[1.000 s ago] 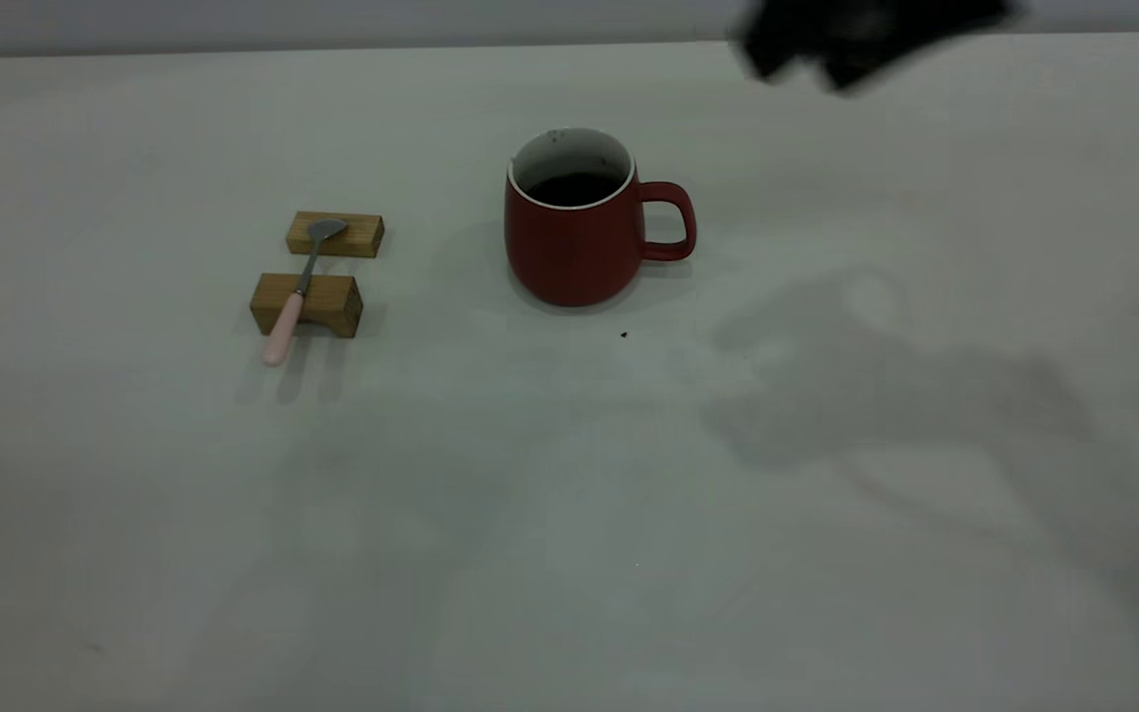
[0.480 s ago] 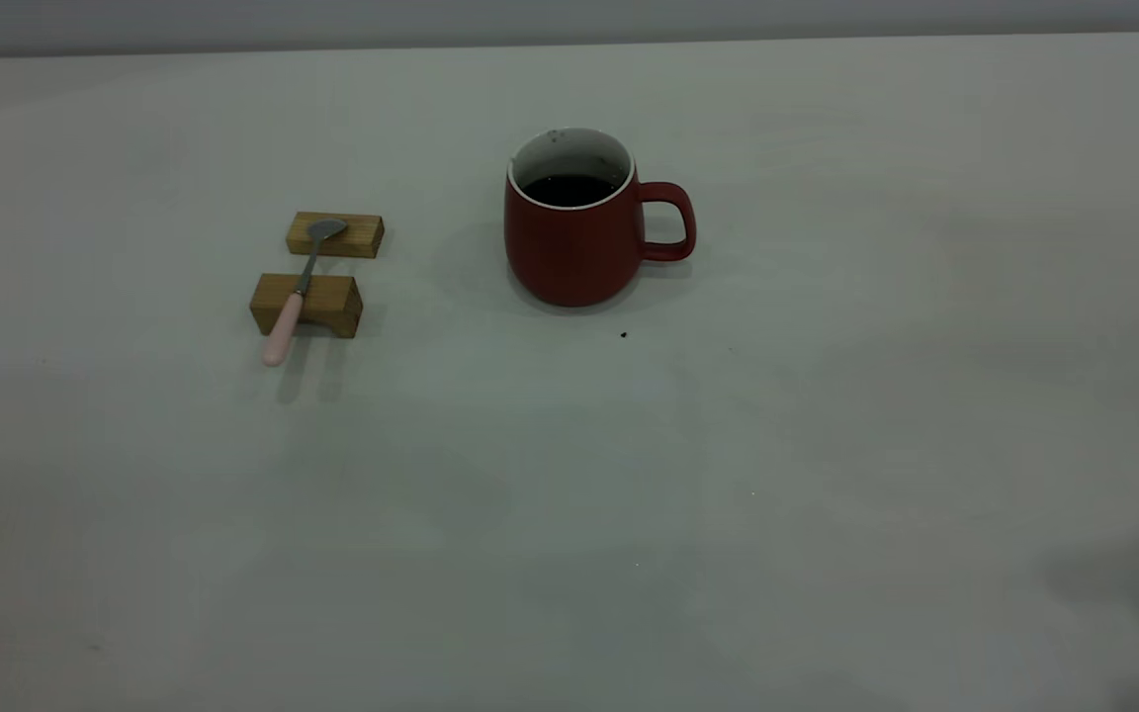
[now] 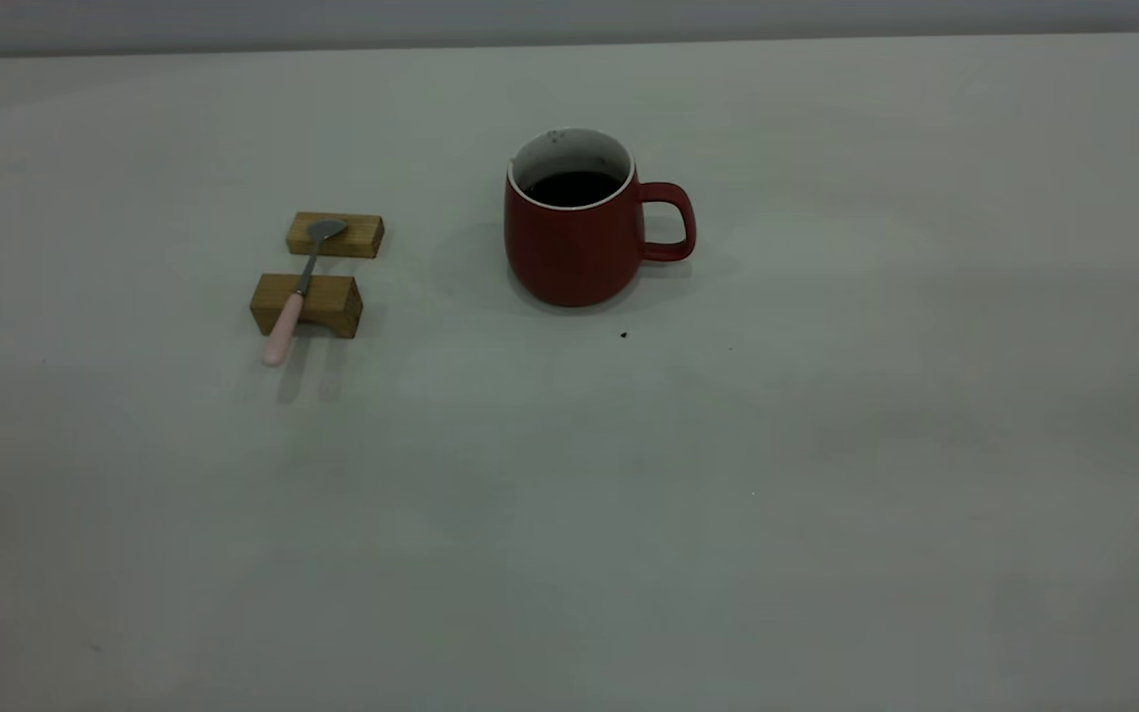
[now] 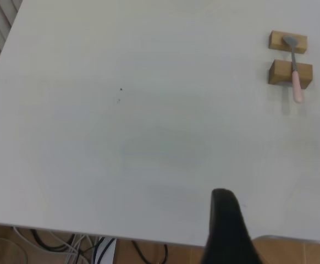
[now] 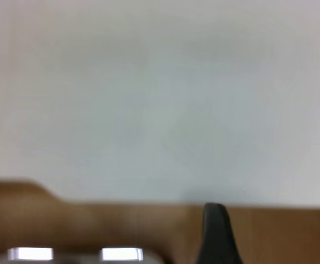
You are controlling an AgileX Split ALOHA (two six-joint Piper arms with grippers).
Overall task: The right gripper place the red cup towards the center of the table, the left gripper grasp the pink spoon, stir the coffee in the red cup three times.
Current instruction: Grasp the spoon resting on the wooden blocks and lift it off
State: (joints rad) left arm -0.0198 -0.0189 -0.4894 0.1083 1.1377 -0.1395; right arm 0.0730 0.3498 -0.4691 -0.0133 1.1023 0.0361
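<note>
The red cup (image 3: 574, 237) stands upright near the middle of the table (image 3: 629, 514), handle pointing right, with dark coffee (image 3: 571, 188) inside. Left of it lies the pink spoon (image 3: 295, 297), across two wooden blocks (image 3: 307, 304), pink handle toward the table's front. The left wrist view shows the pink spoon (image 4: 296, 82) far off, with only a dark part of my left gripper (image 4: 226, 220) over the table's edge. My right gripper (image 5: 216, 231) shows as a dark part beyond a table edge. Neither gripper appears in the exterior view, and neither holds anything that I can see.
A few dark specks (image 3: 624, 334) lie on the table in front of the cup. Cables (image 4: 94, 245) and brown floor show past the table edge in the left wrist view. The right wrist view shows bare table and brown floor (image 5: 121, 225).
The right arm's dark shape at the top right has left the exterior view, and its shadow on the table is gone. Cup and spoon have not moved.
</note>
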